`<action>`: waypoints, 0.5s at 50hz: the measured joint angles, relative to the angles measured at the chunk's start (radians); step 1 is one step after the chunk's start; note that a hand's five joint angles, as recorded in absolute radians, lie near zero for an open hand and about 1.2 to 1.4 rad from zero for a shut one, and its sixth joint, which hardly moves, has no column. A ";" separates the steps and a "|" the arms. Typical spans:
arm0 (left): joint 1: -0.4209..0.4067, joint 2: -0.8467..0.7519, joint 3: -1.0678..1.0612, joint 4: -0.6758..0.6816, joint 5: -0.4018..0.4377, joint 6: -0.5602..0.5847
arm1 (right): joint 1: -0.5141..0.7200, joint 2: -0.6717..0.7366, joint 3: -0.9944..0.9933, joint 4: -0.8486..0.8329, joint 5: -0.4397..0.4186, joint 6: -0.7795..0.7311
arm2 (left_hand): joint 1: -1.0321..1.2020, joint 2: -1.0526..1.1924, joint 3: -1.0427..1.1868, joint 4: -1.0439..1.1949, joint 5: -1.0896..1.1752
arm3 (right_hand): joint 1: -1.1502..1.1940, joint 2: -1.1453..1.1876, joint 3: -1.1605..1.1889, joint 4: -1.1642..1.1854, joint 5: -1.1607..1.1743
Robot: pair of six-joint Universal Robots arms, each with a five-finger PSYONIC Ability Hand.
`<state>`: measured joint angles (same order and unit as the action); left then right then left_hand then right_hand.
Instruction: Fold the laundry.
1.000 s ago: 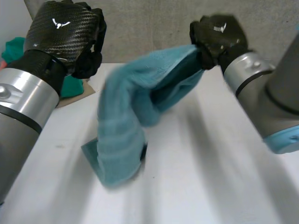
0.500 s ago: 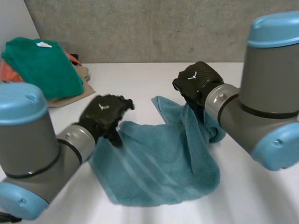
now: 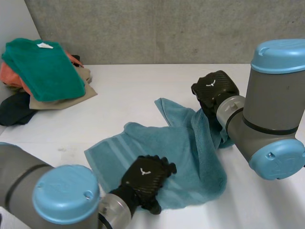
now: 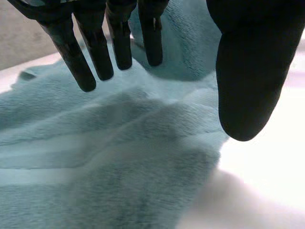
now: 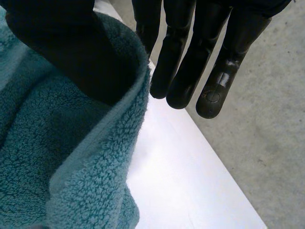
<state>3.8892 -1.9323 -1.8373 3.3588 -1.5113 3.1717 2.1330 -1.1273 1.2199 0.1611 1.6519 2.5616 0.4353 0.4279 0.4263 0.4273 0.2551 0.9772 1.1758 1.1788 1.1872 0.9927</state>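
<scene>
Towel (image 3: 186, 152) looking soft, floppy, corners probably best grab; left hand (image 3: 145, 179) hovering open over near edge, right hand (image 3: 214, 90) open, cloth draping thumb.

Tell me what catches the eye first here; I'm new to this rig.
A crumpled teal towel lies mid-table, the left robot hand open over its near edge and the right robot hand open at its raised far side. A pile of clothes, green on top, sits at the table's far left corner.
</scene>
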 measured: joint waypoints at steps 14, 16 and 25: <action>-0.025 -0.154 0.104 0.010 -0.090 0.138 | -0.028 -0.039 0.069 -0.027 -0.008 0.000 | 0.689 0.690 0.694 0.701 0.686 | 0.000 0.000 0.000 0.000 0.000; -0.026 -0.157 0.116 0.010 -0.120 0.173 | -0.036 -0.060 0.087 -0.025 -0.018 0.000 | 0.690 0.754 0.755 0.766 0.717 | 0.000 0.000 0.000 0.000 0.000; -0.022 0.060 0.106 -0.013 -0.157 0.213 | -0.097 -0.194 0.131 0.045 -0.055 -0.052 | 0.690 0.764 0.757 0.770 0.717 | 0.000 0.000 0.000 0.000 0.000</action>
<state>3.8676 -1.8721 -1.7317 3.3462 -1.6686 3.3843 2.0364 -1.3215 1.3513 0.2062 1.5970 2.5093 1.1257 1.1916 1.1833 1.1977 0.9716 0.9772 1.1758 1.1788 1.1872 0.9927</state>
